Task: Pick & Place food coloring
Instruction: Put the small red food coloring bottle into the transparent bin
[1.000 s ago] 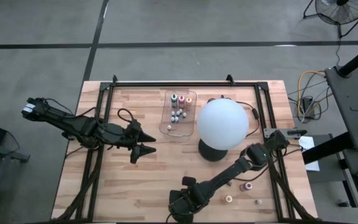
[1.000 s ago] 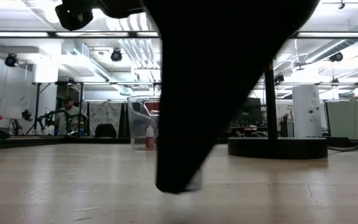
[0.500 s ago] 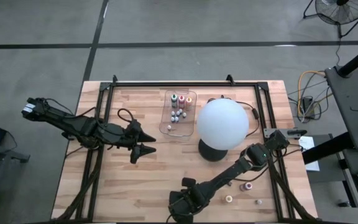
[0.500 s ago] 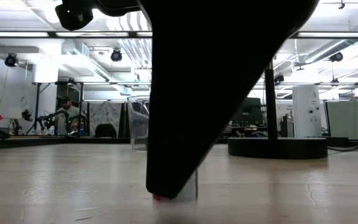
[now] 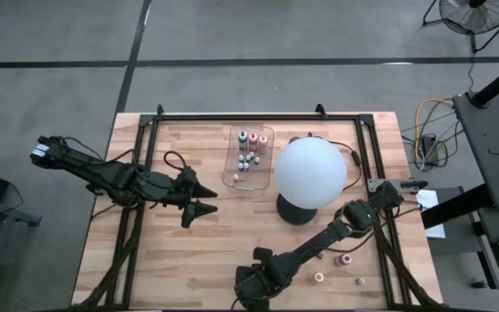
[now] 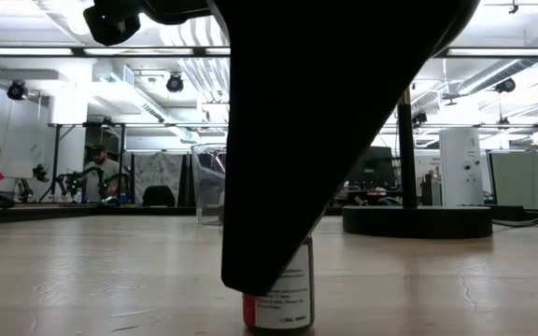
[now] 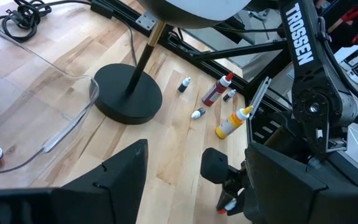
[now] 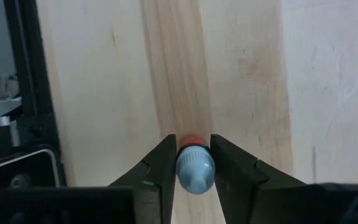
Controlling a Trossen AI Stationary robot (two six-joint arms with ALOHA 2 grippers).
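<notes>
At the bottom middle of the low view, a little red bottle [image 6: 279, 297] now shows standing on the table [image 6: 82, 271]; a second ago only a sliver peeked out. The right gripper [image 8: 193, 163] squeezes its body, likely ready to lift. Farther off, middle left in the high view, the left gripper [image 5: 199, 198] waits, fingers apart.

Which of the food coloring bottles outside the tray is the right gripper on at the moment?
The red bottle with the pale cap, upright at the table's front edge, sits between the right gripper fingers. The others lie loose beside the globe's base, like the yellow bottle.
</notes>
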